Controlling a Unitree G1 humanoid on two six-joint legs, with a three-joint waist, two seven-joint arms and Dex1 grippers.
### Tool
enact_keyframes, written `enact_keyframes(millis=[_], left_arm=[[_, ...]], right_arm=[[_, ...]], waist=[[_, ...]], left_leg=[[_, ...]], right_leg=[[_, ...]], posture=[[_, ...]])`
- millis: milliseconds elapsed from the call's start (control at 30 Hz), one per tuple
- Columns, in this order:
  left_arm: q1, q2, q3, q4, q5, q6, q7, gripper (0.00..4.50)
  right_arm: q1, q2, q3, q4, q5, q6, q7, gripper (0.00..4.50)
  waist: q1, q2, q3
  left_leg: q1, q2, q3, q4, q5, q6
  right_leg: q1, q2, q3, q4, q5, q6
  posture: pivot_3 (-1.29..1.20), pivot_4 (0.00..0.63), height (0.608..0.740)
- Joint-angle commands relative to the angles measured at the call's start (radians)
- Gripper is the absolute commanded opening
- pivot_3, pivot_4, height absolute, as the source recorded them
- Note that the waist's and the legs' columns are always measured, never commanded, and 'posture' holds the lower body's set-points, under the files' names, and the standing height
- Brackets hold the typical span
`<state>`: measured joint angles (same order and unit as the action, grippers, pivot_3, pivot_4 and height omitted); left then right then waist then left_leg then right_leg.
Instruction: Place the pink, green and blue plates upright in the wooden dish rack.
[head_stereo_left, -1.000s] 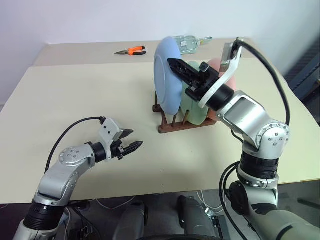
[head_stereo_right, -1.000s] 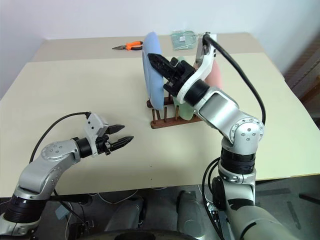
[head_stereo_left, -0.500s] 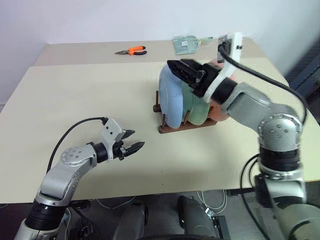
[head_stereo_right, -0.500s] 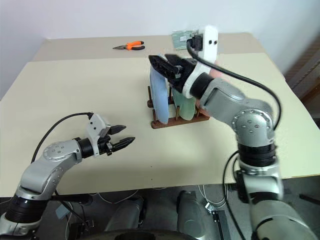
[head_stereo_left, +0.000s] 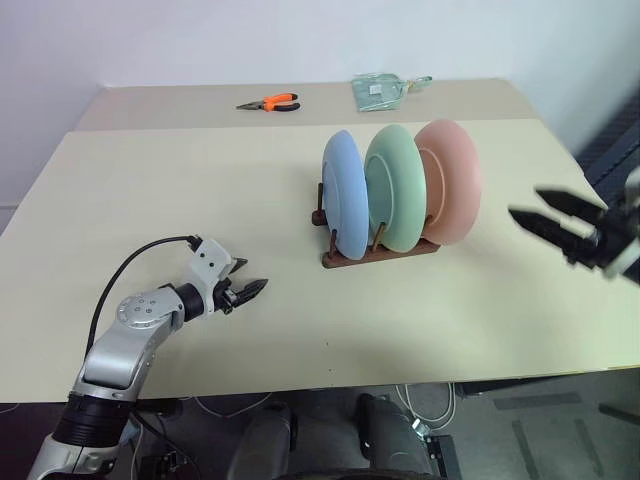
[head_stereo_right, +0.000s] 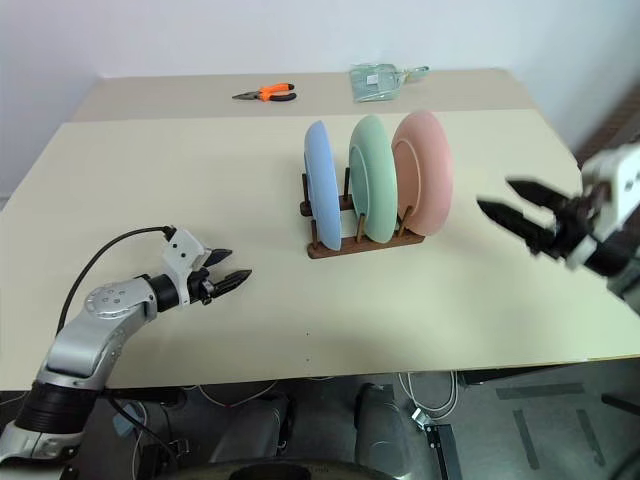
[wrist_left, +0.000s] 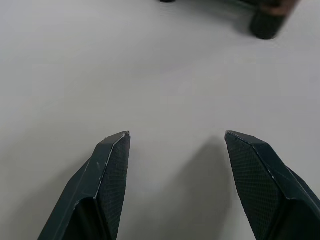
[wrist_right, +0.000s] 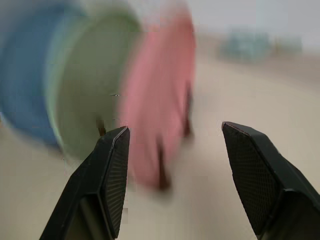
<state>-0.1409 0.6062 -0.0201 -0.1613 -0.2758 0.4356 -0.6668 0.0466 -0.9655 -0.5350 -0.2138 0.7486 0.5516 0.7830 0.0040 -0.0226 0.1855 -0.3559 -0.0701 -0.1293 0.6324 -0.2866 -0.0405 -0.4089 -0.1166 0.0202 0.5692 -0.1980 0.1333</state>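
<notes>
**All three plates upright in the rack, both hands empty**

The left gripper (head_stereo_left: 252, 287) hovers low over the table (head_stereo_left: 150, 190), fingers spread, grasping nothing. Mid-table, the wooden dish rack (head_stereo_left: 380, 252) holds the blue plate (head_stereo_left: 343, 195), green plate (head_stereo_left: 395, 188) and pink plate (head_stereo_left: 452, 180) upright, side by side. The right gripper (head_stereo_left: 545, 215) hangs well apart, fingers released.
</notes>
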Motion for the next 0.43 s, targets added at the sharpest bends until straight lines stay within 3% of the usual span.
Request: enact_keyframes(millis=[33,167,433], left_arm=[[-0.003,0.010,0.032,0.001,0.027,-0.050,0.009,3.09],[0.016,0.012,0.059,-0.005,0.026,-0.068,0.008,3.09],[0.055,0.007,0.066,-0.051,0.037,-0.059,0.032,3.09]], right_arm=[[0.014,0.014,0.042,0.071,-0.129,-0.122,0.046,2.97],[-0.023,0.066,0.122,0.160,-0.243,-0.229,0.034,2.97],[-0.127,0.126,0.195,0.242,-0.323,-0.286,0.021,2.97]], waist=[[-0.006,0.001,0.000],[-0.013,0.001,0.000],[-0.012,0.002,0.000]], left_leg=[[0.000,0.000,0.000,0.000,0.000,0.000],[0.000,0.001,0.000,0.000,0.000,0.000],[0.000,0.000,-0.001,0.000,0.000,0.000]], right_leg=[[0.000,0.000,0.000,0.000,0.000,0.000],[0.000,0.000,-0.001,0.000,0.000,-0.001],[0.000,-0.001,-0.001,0.000,0.001,0.000]], posture=[[0.00,0.150,0.740],[0.00,0.150,0.740],[0.00,0.150,0.740]])
